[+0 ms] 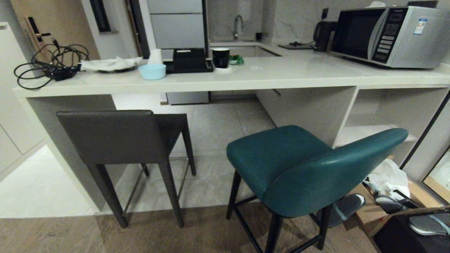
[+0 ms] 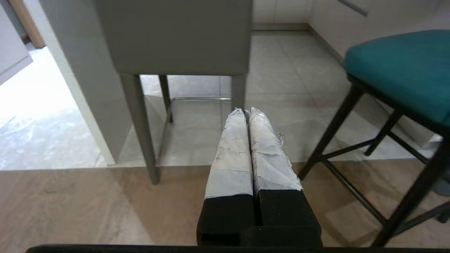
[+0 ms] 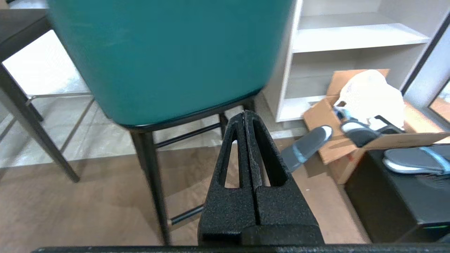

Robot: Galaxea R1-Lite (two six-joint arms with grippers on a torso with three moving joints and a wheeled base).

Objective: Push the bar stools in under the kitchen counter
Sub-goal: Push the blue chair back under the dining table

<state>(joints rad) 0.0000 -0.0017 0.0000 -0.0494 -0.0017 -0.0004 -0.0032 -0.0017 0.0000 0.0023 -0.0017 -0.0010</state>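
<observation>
Nearest the head camera stood the teal stool (image 1: 302, 168), its curved back toward the robot and its thin black legs planted on the wood-look floor, turned a little askew to the counter edge. It sat clear of the kitchen counter (image 1: 246, 79), its seat out in front of the slab's edge rather than beneath it. To its left the dark grey stool (image 1: 119, 137) stood closer in, its square seat partly under the white slab and its low back facing outward, beside the counter's white side panel.

Neither arm showed in the head view. From the left wrist, the left gripper (image 2: 246, 111) was held roughly level with its white-wrapped fingers (image 2: 232, 154) pressed together, empty, pointing forward toward the gap between the two stools (touching neither). From the right wrist, the right gripper (image 3: 245, 114) was likewise closed on nothing, its black fingers together just behind the teal stool's back, with a gap between them.

On the counter lay a tangle of black cables (image 1: 49, 65), a light blue bowl (image 1: 152, 71), a black mug (image 1: 220, 57) and a microwave (image 1: 390, 35). Open white shelves (image 1: 379, 119) filled the counter's right end, and beside them on the floor sat a cardboard box (image 3: 355, 140) holding a white bag and slippers.
</observation>
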